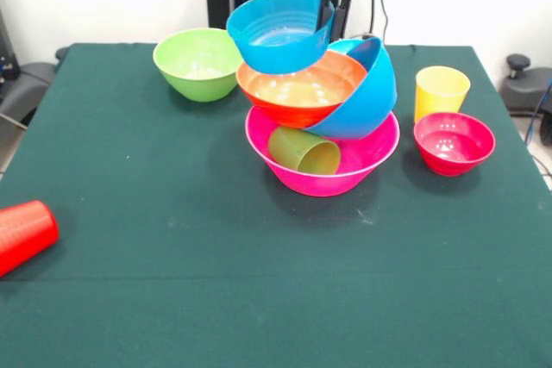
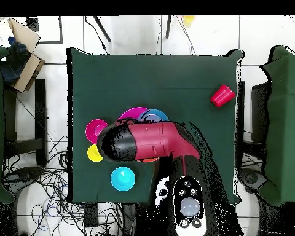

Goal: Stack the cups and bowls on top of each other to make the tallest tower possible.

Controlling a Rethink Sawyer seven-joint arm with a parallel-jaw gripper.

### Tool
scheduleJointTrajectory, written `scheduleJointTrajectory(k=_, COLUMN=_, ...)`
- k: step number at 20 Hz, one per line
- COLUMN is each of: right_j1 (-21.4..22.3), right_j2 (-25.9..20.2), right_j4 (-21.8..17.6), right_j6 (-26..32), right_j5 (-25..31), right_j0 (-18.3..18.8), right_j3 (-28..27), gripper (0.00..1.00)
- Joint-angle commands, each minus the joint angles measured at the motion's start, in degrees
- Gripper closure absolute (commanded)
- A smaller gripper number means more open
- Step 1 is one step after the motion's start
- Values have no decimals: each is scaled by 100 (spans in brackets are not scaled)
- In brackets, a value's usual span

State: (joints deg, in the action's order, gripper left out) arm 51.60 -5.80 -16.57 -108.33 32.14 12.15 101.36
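The tower stands mid-table on the big pink bowl (image 1: pixel 345 165) (image 2: pixel 133 114). A green cup (image 1: pixel 304 151) lies on its side inside it. An orange bowl (image 1: pixel 302 90) and a tilted large blue bowl (image 1: pixel 366 96) (image 2: pixel 156 115) sit on top. My gripper (image 1: pixel 330 16) is shut on the rim of a smaller blue bowl (image 1: pixel 278 34), held tilted just over the orange bowl. I cannot tell whether they touch. In the overhead view the arm (image 2: pixel 153 141) hides the gripper.
A lime green bowl (image 1: pixel 198 62) stands at the back left. A yellow cup (image 1: pixel 441 90) (image 2: pixel 94 153) and a magenta-red bowl (image 1: pixel 454 142) (image 2: pixel 96 129) stand to the right. A red cup (image 1: pixel 24 232) (image 2: pixel 222 96) lies front left. A cyan bowl (image 2: pixel 123 178) sits near the robot.
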Motion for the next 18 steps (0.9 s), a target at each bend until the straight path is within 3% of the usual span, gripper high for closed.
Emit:
scheduleJointTrajectory(k=1, right_j1=-266, right_j2=172, right_j4=-70, right_j6=-878, right_j5=-161, right_j0=-117, right_j3=-85, gripper=100)
scheduleJointTrajectory(k=7, right_j1=-251, right_j2=180, right_j4=-15, right_j6=-738, right_j5=-211, right_j0=-61, right_j3=25, gripper=100)
scheduleJointTrajectory(k=8, right_j1=-244, right_j2=171, right_j4=-6, right_j6=-690, right_j5=-179, right_j0=-53, right_j3=33, gripper=0)
scheduleJointTrajectory(k=18, right_j1=-187, right_j2=209, right_j4=105, right_j6=-634, right_j5=-179, right_j0=-6, right_j3=49, gripper=0)
